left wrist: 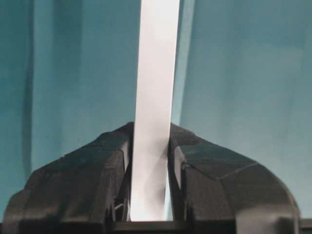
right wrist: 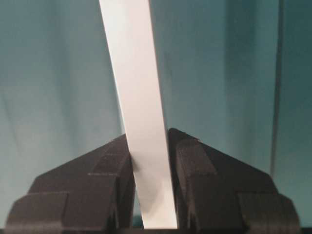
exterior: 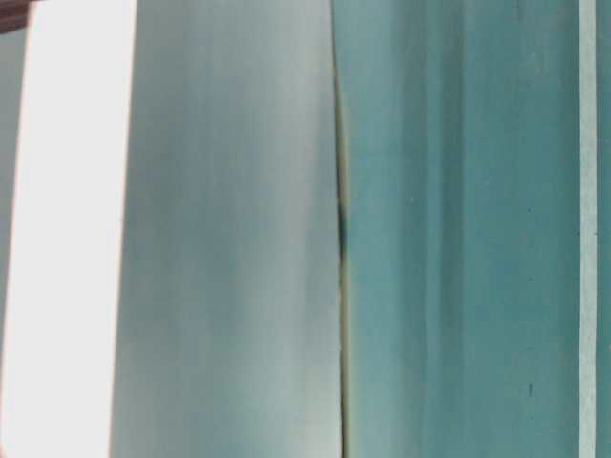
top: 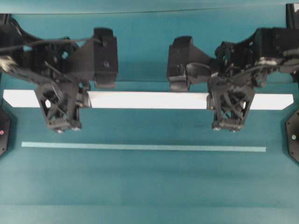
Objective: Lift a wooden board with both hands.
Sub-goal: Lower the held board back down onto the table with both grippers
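Wooden board (top: 149,100) runs left-right across the teal bench (top: 149,186), long and white with angled ends, in the upper-middle of the overhead view. Both hands are clamped on it.

Left hand (top: 65,127) sits near the board's left end; a short stretch of board sticks out past it to the left. Right hand (top: 228,127) sits near the right end, with a short stretch sticking out to the right. The long middle span of board lies between the two hands.

Left wrist view: board (left wrist: 155,97) runs straight away from the camera, pinched between the two black fingers (left wrist: 92,170), both pads touching its sides. Jaws narrow, holding the board.

Right wrist view: same grip, board (right wrist: 136,97) leans slightly left as it recedes, black fingers (right wrist: 204,170) pressed on each side. Jaws narrow, holding the board.

A soft shadow shows on the bench beside the board in both wrist views; whether the board is clear of the surface, cannot tell.

Thin pale teal strip (top: 144,147) lies parallel to the board, nearer the bottom of the overhead view, apart from it and from both hands.

Table-level view is filled by blurred white and teal bands; nothing clear there.
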